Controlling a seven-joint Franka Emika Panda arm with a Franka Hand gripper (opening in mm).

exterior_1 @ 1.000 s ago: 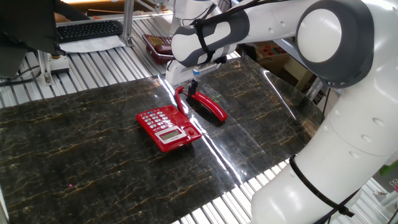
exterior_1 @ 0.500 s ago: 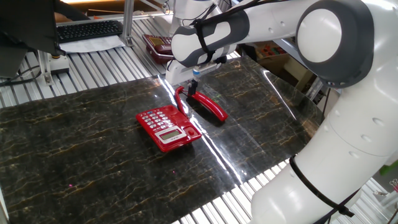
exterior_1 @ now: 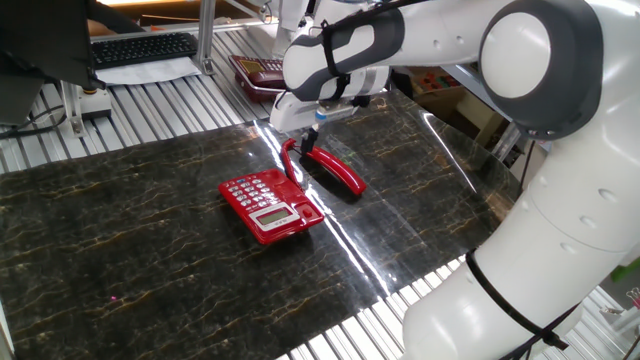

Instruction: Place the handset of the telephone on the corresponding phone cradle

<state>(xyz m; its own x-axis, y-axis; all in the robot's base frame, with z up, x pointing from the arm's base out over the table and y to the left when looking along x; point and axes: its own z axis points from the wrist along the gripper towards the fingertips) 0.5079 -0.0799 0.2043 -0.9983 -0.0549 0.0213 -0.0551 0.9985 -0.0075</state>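
The bright red telephone [exterior_1: 262,205] with white-grey keys and a small grey display sits on the dark marble mat. Its phone cradle [exterior_1: 304,200] is the bare strip along its right side. The red handset [exterior_1: 336,173] lies flat on the mat just right of the phone, and its red cord [exterior_1: 289,160] loops back to the base. My gripper [exterior_1: 317,128] hangs just above the handset's far end, apart from it. The white wrist hides most of the fingers, so their spacing does not show.
A dark maroon phone [exterior_1: 255,72] lies on the slatted metal table behind the mat. A black keyboard [exterior_1: 145,47] is at the back left. My large white arm [exterior_1: 540,150] fills the right side. The mat's front edge [exterior_1: 330,325] runs diagonally.
My wrist and gripper have barely moved above the handset. The handset and phone have not moved.
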